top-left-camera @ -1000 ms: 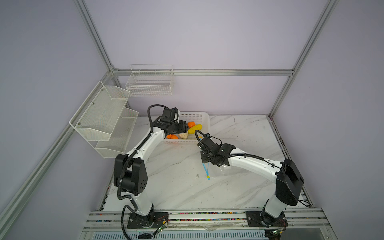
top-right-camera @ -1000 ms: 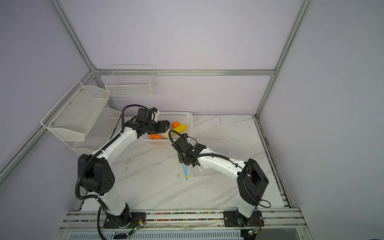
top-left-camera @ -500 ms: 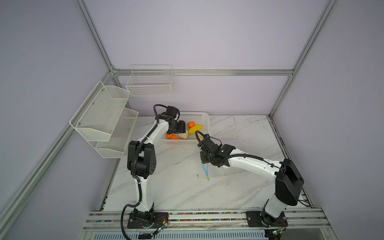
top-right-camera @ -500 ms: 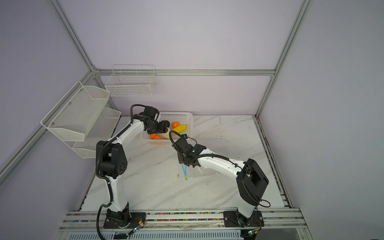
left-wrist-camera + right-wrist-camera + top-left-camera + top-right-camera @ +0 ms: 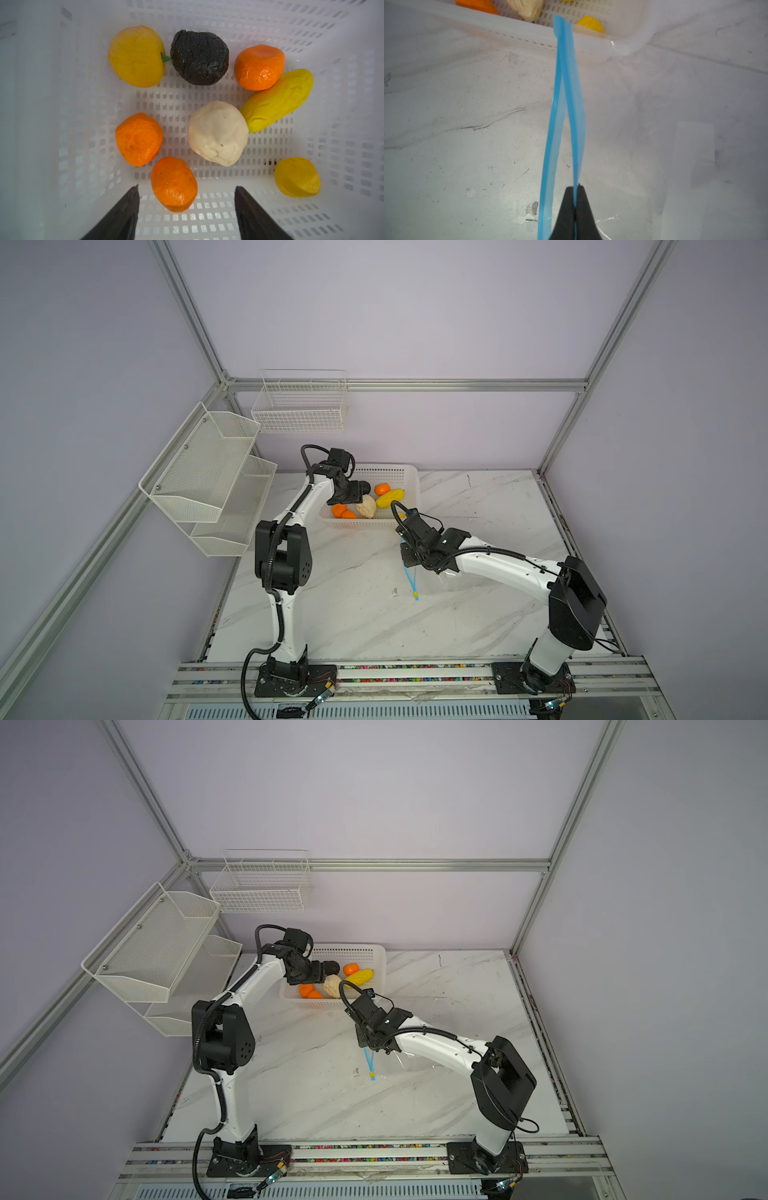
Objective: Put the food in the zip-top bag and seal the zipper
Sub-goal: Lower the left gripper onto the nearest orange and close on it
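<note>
Your left arm stands upright, elbow drawn in since second ago. Nearer: right gripper pinched tight on zipper, zip-top bag lying on table. Farther: left gripper, fingers apart, over food in basket.

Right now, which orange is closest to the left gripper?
The orange lying partly between the left gripper's open fingers; the other two sit farther off.

A white marble-patterned table carries a white perforated basket near its far edge. Just in front of the basket lies a clear zip-top bag, its light-blue zipper running from the basket toward the table's front.
</note>
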`<state>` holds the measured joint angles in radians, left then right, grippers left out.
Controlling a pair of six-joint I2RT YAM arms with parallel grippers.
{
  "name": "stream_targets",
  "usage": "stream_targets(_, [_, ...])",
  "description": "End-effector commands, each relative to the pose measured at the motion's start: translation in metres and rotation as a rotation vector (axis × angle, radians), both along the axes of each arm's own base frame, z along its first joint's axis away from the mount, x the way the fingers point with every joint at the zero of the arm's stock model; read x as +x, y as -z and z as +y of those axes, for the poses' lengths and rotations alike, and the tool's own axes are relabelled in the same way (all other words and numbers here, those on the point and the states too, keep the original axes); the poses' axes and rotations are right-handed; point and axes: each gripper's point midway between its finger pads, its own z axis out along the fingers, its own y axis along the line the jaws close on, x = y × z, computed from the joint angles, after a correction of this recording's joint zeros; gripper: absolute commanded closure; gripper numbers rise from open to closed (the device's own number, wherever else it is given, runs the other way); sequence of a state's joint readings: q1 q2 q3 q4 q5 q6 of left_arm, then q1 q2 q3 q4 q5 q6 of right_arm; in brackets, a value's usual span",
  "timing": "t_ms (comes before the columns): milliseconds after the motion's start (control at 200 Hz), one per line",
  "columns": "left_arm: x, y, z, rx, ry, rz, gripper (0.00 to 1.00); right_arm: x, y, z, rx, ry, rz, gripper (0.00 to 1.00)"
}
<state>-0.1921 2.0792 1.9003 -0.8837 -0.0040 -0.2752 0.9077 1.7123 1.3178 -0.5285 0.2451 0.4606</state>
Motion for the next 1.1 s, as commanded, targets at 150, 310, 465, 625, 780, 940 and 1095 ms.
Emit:
stream_targets(150, [-0.015,0.017,0.000,-0.013,-0.002,0.075,0.36,0.006,-0.003,0.003,0.004,0.001,-0.009,1.00])
stream_targets(310, [-0.023,0.030,-0.002,-0.031,-0.005,0.123,0.36,0.005,-0.002,0.003,0.005,0.003,-0.007,1.00])
stream_targets(465, [-0.034,0.045,0.001,-0.037,-0.011,0.171,0.36,0.006,-0.003,0.003,0.008,0.005,-0.007,1.00])
stream_targets(625, [-0.036,0.055,0.004,-0.033,-0.019,0.195,0.36,0.005,-0.002,0.005,0.009,-0.002,-0.003,1.00])
stream_targets(780, [-0.033,0.061,0.008,-0.005,-0.026,0.197,0.36,0.005,-0.003,0.005,0.010,-0.002,-0.004,1.00])
stream_targets(940, [-0.031,0.066,0.005,-0.023,-0.024,0.211,0.36,0.005,-0.002,0.005,0.011,-0.001,-0.004,1.00])
stream_targets(1095, [-0.034,0.067,0.007,-0.012,-0.022,0.218,0.35,0.005,0.000,0.004,0.007,0.002,-0.001,1.00])
